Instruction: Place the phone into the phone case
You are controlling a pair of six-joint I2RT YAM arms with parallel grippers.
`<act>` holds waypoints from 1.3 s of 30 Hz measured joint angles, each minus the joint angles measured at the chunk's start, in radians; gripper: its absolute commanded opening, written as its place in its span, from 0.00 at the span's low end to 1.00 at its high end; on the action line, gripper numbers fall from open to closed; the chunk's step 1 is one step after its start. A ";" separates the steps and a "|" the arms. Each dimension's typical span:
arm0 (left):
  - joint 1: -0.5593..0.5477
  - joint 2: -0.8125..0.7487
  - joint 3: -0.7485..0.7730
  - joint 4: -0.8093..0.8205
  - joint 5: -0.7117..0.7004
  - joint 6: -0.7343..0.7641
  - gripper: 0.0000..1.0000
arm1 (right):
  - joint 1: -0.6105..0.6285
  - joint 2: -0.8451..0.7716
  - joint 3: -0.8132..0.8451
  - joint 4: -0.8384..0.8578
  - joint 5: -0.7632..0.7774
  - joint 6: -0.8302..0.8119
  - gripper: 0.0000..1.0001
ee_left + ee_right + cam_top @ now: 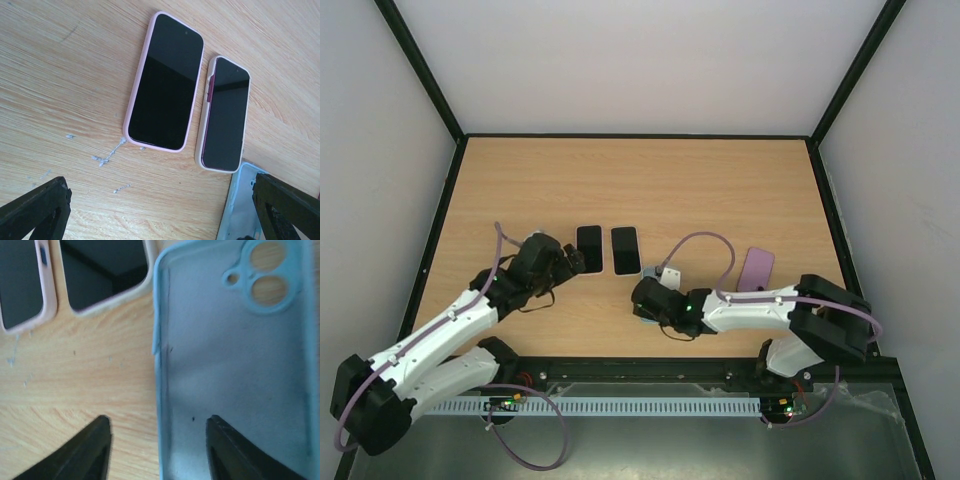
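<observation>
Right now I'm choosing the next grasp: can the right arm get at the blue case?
Probably yes. The right pincer hangs open close over the blue case, straddling one long edge of it, and nothing lies in between.

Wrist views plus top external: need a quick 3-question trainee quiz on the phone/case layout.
1. True or false: the light blue phone case lies open side up with no phone in it.
2. Multiple choice: the pink-cased phone lies
A) stacked on the white-cased phone
B) beside the white-cased phone, screen up
C) under the white-cased phone
3. Fill in: the gripper hovering open over the edge of the light blue phone case is the ____ gripper.

Key
1. True.
2. B.
3. Right: the right gripper has one finger over the wood and one over the case interior.
</observation>
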 measured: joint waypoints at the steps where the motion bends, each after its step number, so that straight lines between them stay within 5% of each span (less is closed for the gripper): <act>1: 0.000 -0.006 0.001 -0.005 -0.007 0.002 0.99 | -0.008 -0.014 0.004 -0.022 0.017 -0.006 0.66; 8: 0.003 -0.029 0.016 -0.036 -0.031 0.023 0.99 | -0.160 -0.155 0.005 -0.140 0.111 -0.074 1.00; 25: 0.005 -0.096 0.067 -0.089 -0.011 0.141 0.99 | -0.650 -0.245 -0.032 -0.274 0.192 -0.268 0.98; 39: 0.005 -0.146 0.030 -0.064 0.026 0.167 0.99 | -0.947 -0.022 -0.023 -0.261 0.175 -0.432 0.98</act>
